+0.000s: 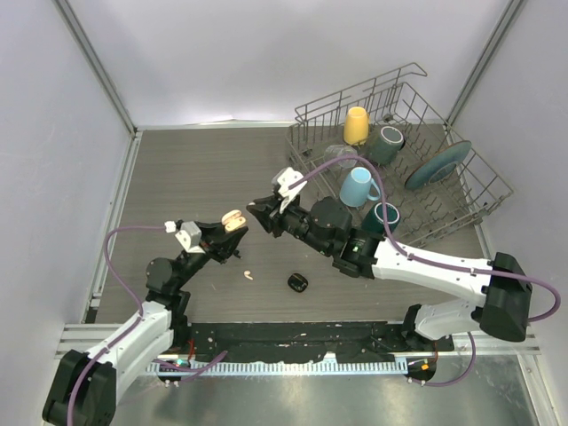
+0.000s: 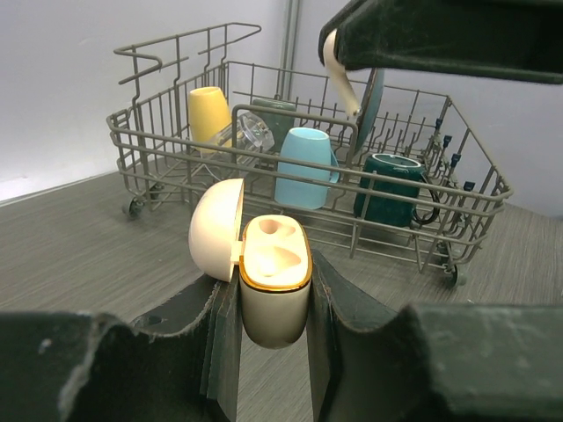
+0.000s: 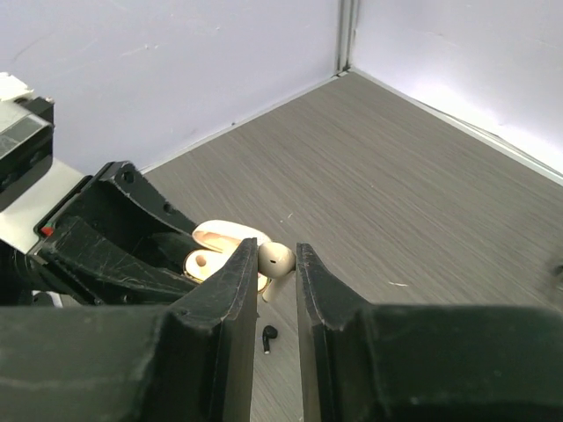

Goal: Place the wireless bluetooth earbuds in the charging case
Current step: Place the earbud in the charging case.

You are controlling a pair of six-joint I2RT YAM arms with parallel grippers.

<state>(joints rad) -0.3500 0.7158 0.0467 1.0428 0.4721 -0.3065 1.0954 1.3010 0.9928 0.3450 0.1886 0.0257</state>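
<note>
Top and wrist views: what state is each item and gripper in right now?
Cream case: lid open, both wells empty, held upright.
Left gripper: shut on the case.
Right gripper: shut on cream earbud.
Second cream earbud: loose on table.
Black earbud: loose on table.
Black case: on table, lid unclear.

Cream-white charging case [image 2: 274, 281] with an amber-orange band round its mouth, and a matching cream-white earbud [image 3: 275, 260]. Under them is a grey-brown wood-grain table [image 1: 195, 177] with a tiny black earbud [image 3: 269, 334] on it. Over in the dull olive-grey wire dish rack [image 2: 119, 132] we've got a yellow cup [image 2: 209, 110], a pale blue mug [image 2: 303, 167], a dark teal mug [image 2: 391, 185] and a teal plate [image 1: 437, 165], with purple cables [image 1: 111, 257] and plain pale grey walls [image 1: 266, 53].
</note>
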